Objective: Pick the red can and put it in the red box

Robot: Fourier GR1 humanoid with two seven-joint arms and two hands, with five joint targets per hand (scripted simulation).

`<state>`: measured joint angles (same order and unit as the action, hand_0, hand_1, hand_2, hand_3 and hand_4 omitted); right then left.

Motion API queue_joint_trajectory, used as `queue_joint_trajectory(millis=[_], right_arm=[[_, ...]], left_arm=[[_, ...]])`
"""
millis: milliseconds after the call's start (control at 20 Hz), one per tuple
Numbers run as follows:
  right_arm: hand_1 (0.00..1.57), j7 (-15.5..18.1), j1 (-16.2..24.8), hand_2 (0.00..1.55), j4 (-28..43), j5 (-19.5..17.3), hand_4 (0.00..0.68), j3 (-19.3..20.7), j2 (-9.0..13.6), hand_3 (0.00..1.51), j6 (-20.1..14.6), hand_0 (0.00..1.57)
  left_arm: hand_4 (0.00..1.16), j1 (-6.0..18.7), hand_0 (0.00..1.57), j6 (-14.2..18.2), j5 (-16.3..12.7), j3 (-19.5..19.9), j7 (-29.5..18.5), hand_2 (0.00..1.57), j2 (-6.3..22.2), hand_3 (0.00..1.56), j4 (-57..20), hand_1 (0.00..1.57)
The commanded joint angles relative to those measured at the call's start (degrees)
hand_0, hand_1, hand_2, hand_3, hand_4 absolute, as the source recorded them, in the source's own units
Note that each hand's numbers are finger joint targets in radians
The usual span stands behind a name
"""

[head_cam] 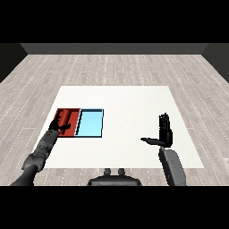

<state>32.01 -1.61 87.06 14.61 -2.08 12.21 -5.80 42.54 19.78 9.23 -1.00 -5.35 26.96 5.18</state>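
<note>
The red can [65,116] is inside the red tray [73,111] at the table's left side. My left hand [58,127] reaches over the tray's near edge, and its fingers curl round the can's near end. The can's lower part is hidden behind the hand. My right hand [165,132] is held upright above the table's right side, far from both trays. Its fingers are straight, its thumb sticks out to the left, and it holds nothing.
The light blue tray [91,124] lies directly to the right of the red tray, touching it, with nothing inside. The white table [125,103] stretches between the trays and my right hand.
</note>
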Motion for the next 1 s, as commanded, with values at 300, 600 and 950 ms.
queue_joint_trajectory(millis=[300, 600, 950], right_arm=[[0.0, 0.6, -0.4, 0.0, 0.7, 0.9, 0.0, 0.6, -0.2, 0.0, 2.0, 0.0], [0.0, 0.8, -1.1, 0.0, 0.4, 0.8, 0.0, -0.1, -0.2, 0.0, 3.2, 0.0], [0.0, 0.5, 1.8, 0.0, 3.3, 1.1, 0.0, -1.0, 0.0, 0.0, 4.4, 0.0]], left_arm=[[0.0, 3.9, 0.0, -4.2, 1.4, -0.6, 7.6, 0.0, 2.1, 0.0, -3.9, 0.0], [0.0, -0.3, 0.0, 3.1, -11.0, 11.9, -12.7, 0.0, 0.1, 0.0, 7.4, 0.0], [0.0, -0.9, 0.0, -6.6, -19.0, 16.9, -33.4, 0.0, -8.0, 0.0, 23.5, 0.0]])
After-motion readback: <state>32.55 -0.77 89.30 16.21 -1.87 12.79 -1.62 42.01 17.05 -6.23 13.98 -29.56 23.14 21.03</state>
